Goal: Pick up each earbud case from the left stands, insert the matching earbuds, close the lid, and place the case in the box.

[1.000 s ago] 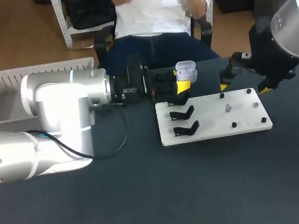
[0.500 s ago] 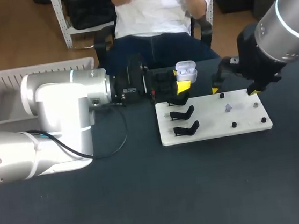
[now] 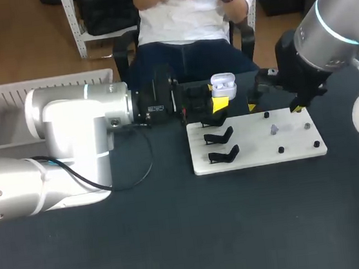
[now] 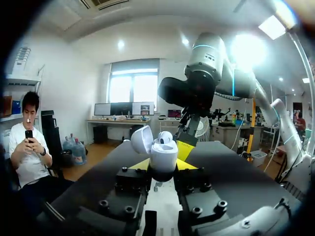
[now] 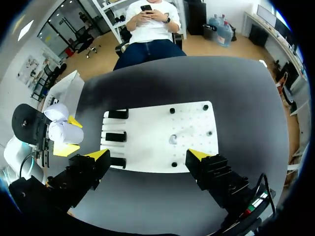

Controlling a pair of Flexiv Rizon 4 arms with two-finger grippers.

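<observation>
A white earbud case (image 3: 224, 85), lid open, is held upright off the back left of the white board (image 3: 252, 145), with my left gripper (image 3: 217, 98) shut on it. In the left wrist view the case (image 4: 163, 156) sits between the yellow fingertips (image 4: 140, 164), with one earbud (image 4: 167, 140) showing inside. A small pale earbud (image 3: 274, 129) lies on the board's right half. My right gripper (image 3: 274, 107) hangs open above the board's back edge. In its own view the right gripper (image 5: 148, 155) is spread wide over the board (image 5: 147, 128), with the earbud (image 5: 173, 139) ahead of it.
Three empty black stands (image 3: 219, 137) line the board's left side, and several black pegs (image 3: 281, 150) dot its right half. A white slatted basket (image 3: 7, 105) sits at the table's far left, behind my left arm. The dark tabletop (image 3: 242, 231) spreads in front.
My right arm has swung left and its gripper has come in over the board's back edge, still open. The left arm and the case have not moved.
</observation>
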